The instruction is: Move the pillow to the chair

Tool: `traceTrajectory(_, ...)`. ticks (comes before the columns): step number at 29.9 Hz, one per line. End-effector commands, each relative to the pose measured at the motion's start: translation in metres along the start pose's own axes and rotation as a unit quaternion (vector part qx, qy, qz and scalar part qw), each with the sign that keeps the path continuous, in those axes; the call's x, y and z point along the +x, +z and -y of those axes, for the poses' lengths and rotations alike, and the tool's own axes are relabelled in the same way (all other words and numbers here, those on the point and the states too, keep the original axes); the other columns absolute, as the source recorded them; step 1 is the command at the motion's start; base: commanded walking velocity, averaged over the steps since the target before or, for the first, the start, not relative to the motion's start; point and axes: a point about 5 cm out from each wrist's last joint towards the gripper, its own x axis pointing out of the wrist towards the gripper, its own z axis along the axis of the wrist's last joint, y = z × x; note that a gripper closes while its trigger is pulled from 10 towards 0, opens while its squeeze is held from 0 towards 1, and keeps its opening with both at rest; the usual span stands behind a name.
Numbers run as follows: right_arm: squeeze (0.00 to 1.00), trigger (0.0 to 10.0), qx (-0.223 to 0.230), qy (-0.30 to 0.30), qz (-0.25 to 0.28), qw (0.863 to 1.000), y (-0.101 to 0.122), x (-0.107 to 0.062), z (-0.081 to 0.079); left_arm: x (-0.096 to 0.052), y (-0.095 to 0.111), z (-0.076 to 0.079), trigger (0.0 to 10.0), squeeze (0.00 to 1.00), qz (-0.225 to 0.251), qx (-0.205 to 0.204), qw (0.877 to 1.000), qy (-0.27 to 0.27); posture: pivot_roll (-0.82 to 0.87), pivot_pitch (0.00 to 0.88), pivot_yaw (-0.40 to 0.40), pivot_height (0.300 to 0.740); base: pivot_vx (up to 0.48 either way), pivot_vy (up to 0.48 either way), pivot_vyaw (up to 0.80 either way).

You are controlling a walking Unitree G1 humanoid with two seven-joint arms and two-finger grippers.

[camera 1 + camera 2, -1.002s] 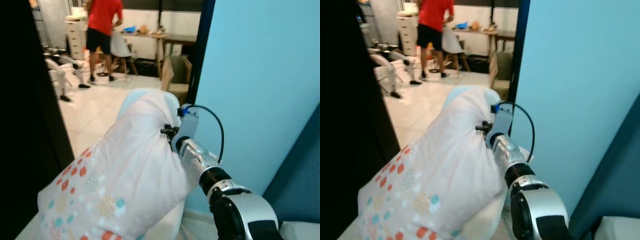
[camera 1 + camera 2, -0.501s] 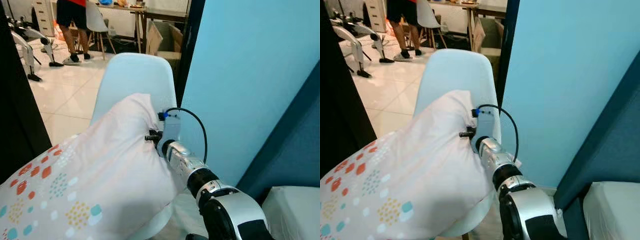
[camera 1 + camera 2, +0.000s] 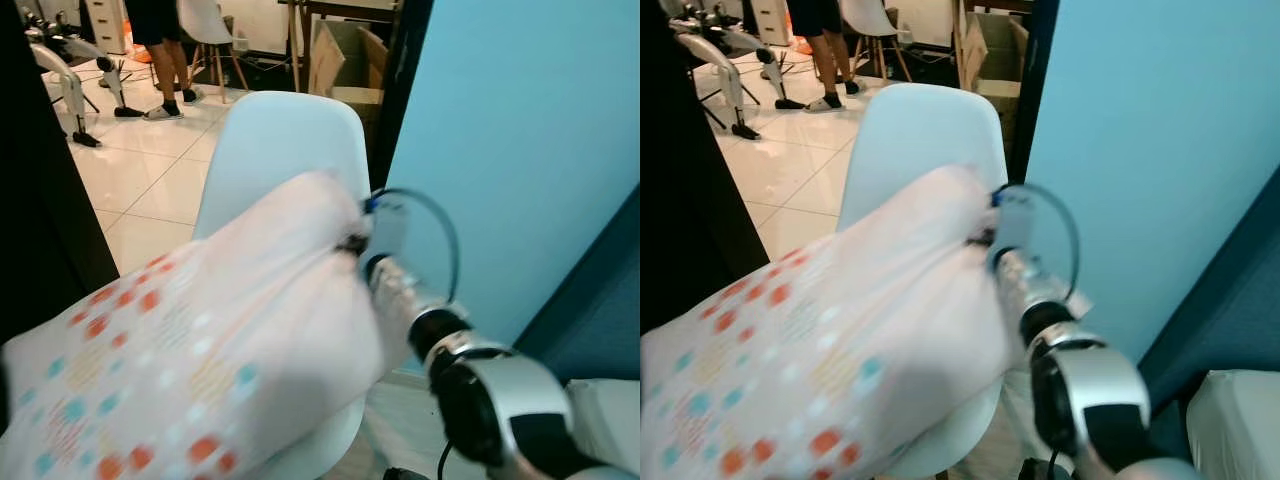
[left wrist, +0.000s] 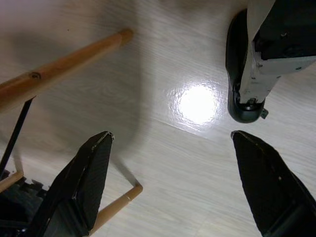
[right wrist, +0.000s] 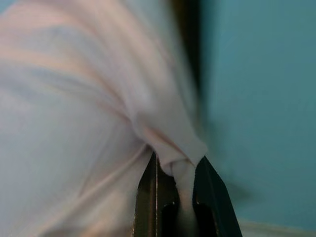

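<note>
A: What's different from half a second ago?

B: The head views show the pillow and right arm blurred and the white chair (image 3: 285, 150) sits a little nearer and larger in them, so the camera has moved; I'd judge the robot is closing on the chair. The pillow (image 3: 200, 350) has come down too, and now covers more of the chair's lower back and seat than it did.

A: And for the task?

B: The carry looks nearly over, in my view. The pillow hangs in front of and over the seat but isn't resting on it as far as I can tell; the contact is hidden behind the fabric. What's left is to lower it and let go.

A: Where's the pillow against the tool?

B: The right tool (image 5: 177, 174) is pressed together on a bunched corner of the white cover, a twist of cloth pinched between its two black fingers (image 5: 147, 192). From that corner, close to the blue wall (image 3: 520, 130), the dotted pillow hangs down and toward the robot's left.

A: The other arm?

B: The left tool (image 4: 170, 163) hangs idle with its fingers spread wide, pointing at pale floor (image 4: 163, 59) and a wooden chair leg (image 4: 59, 71)
</note>
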Motion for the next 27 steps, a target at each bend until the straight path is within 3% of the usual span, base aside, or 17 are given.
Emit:
traceTrajectory(1,0.0,10.0,0.063,-0.085,0.069,0.992,0.032,0.0,0.037,-0.001,-0.007,-0.002,10.0,0.0,-0.009,0.007,1.0,0.0,0.18,0.135,-0.09,0.545,0.0,0.0,0.0)
traceTrajectory(5,0.0,10.0,0.117,-0.195,0.071,0.971,0.026,-0.01,0.093,-0.001,-0.007,-0.003,10.0,0.0,-0.009,0.009,1.0,0.0,0.17,0.14,-0.085,0.545,0.0,0.0,0.0)
traceTrajectory(8,0.0,10.0,0.117,-0.195,0.071,0.971,0.026,-0.01,0.093,-0.001,-0.007,-0.003,10.0,0.0,-0.009,0.009,1.0,0.0,0.17,0.14,-0.085,0.545,0.0,0.0,0.0)
traceTrajectory(9,0.0,10.0,0.112,-0.215,0.057,0.968,0.016,-0.013,0.102,-0.001,-0.007,-0.004,10.0,0.0,-0.009,0.009,1.0,0.0,0.17,0.139,-0.08,0.545,0.0,0.0,0.0)
traceTrajectory(11,0.0,10.0,0.091,-0.223,-0.007,0.971,-0.031,-0.02,0.104,-0.001,-0.005,-0.003,10.0,0.0,-0.008,0.011,1.0,-0.001,0.15,0.131,-0.073,0.545,0.0,0.0,0.0)
traceTrajectory(12,0.0,10.0,0.091,-0.223,-0.007,0.971,-0.031,-0.02,0.104,-0.001,-0.005,-0.003,10.0,0.0,-0.008,0.011,1.0,-0.001,0.15,0.131,-0.073,0.545,0.0,0.0,0.0)
traceTrajectory(14,0.0,10.0,0.096,-0.202,-0.074,0.972,-0.078,-0.028,0.091,0.0,-0.001,-0.003,10.0,0.0,-0.002,0.01,1.0,-0.002,0.15,0.122,-0.078,0.545,0.0,0.0,0.0)
traceTrajectory(16,0.0,10.0,0.096,-0.202,-0.074,0.972,-0.078,-0.028,0.091,0.0,-0.001,-0.003,10.0,0.0,-0.002,0.01,1.0,-0.002,0.15,0.122,-0.078,0.545,0.0,0.0,0.0)
traceTrajectory(18,0.0,10.0,0.113,-0.174,-0.124,0.97,-0.11,-0.035,0.069,0.001,0.008,-0.004,10.0,0.0,0.015,-0.01,1.0,0.005,0.15,0.114,-0.079,0.545,0.0,0.0,0.0)
traceTrajectory(19,0.0,10.0,0.113,-0.174,-0.124,0.97,-0.11,-0.035,0.069,0.001,0.008,-0.004,10.0,0.0,0.015,-0.01,1.0,0.005,0.15,0.114,-0.079,0.545,0.0,0.0,0.0)
traceTrajectory(21,0.0,10.0,0.129,-0.135,-0.16,0.969,-0.133,-0.041,0.04,0.004,0.028,-0.01,10.0,0.0,0.052,-0.063,0.996,0.018,0.16,0.111,-0.085,0.545,0.0,0.0,0.0)
traceTrajectory(23,0.0,10.0,0.129,-0.135,-0.16,0.969,-0.133,-0.041,0.04,0.004,0.028,-0.01,10.0,0.0,0.052,-0.063,0.996,0.018,0.16,0.111,-0.085,0.545,0.0,0.0,0.0)
traceTrajectory(26,0.0,10.0,0.127,-0.09,-0.179,0.972,-0.148,-0.046,0.009,0.005,0.052,-0.017,10.0,0.0,0.098,-0.115,0.988,0.025,0.17,0.109,-0.097,0.545,0.0,0.0,0.0)
traceTrajectory(27,0.0,10.0,0.127,-0.09,-0.179,0.972,-0.148,-0.046,0.009,0.005,0.052,-0.017,10.0,0.0,0.098,-0.115,0.988,0.025,0.17,0.109,-0.097,0.545,0.0,0.0,0.0)
